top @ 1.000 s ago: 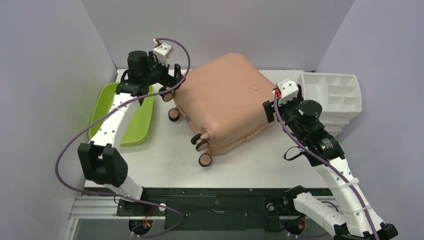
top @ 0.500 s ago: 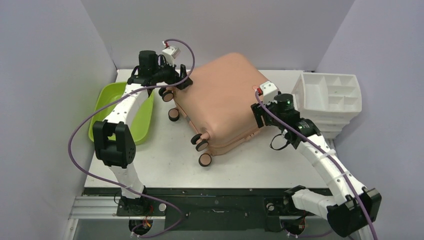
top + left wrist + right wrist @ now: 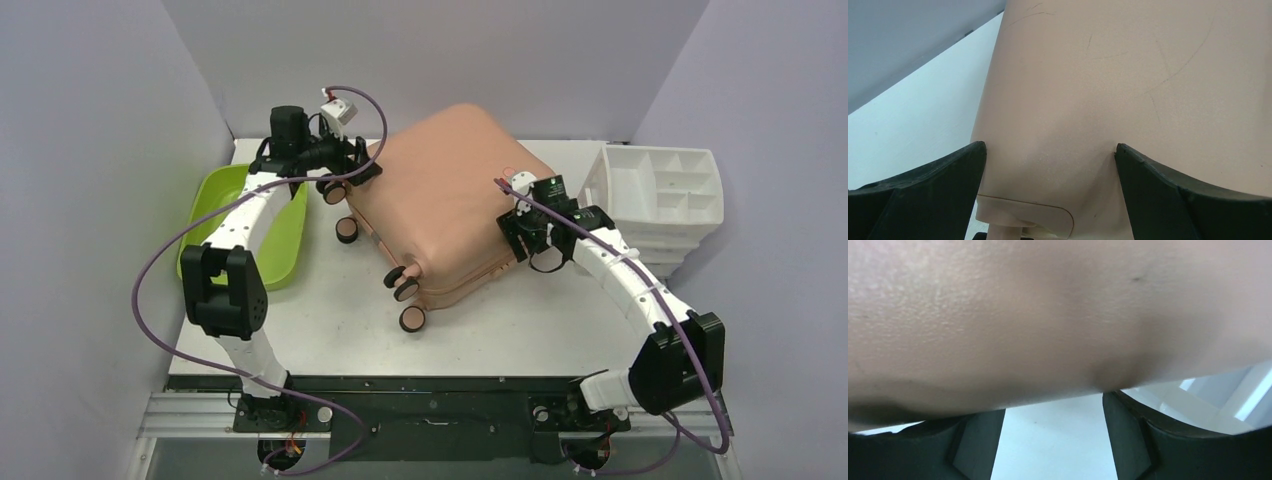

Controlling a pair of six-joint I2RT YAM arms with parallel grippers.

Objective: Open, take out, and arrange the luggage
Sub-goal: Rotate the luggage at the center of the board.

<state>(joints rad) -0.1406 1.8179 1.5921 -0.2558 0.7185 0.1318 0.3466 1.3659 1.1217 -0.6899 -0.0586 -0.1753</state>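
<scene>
**One large salmon-pink hard-shell suitcase, a pincer at each end**

The suitcase lies closed on its broad side in the middle of the white counter. It is turned at a slant, with its small black-and-pink caster wheels facing the near left. It sits between the lime-green plastic tub on the left and the white compartmented plastic organizer at the far right, near both.

My left pincer is at the far left corner of the shell, just above the wheel there. Through the left wrist camera my two black fingers stand spread wide. The pink shell fills the view ahead of them, showing across the whole gap and running on past the right-hand finger. Both fingertips meet the shell's surface in the picture, but I cannot tell whether they touch it or stop just short.

My right pincer is at the right side of the suitcase, low against its edge, with my right arm reaching in front of the organizer. Through the right wrist camera the shell is blurred and very close, and it covers the upper part of the view. My two fingers come up from below, moderately apart, with bare white counter showing in the gap between them. Their tips end at the shell's lower edge, and I cannot tell whether they touch it.
</scene>
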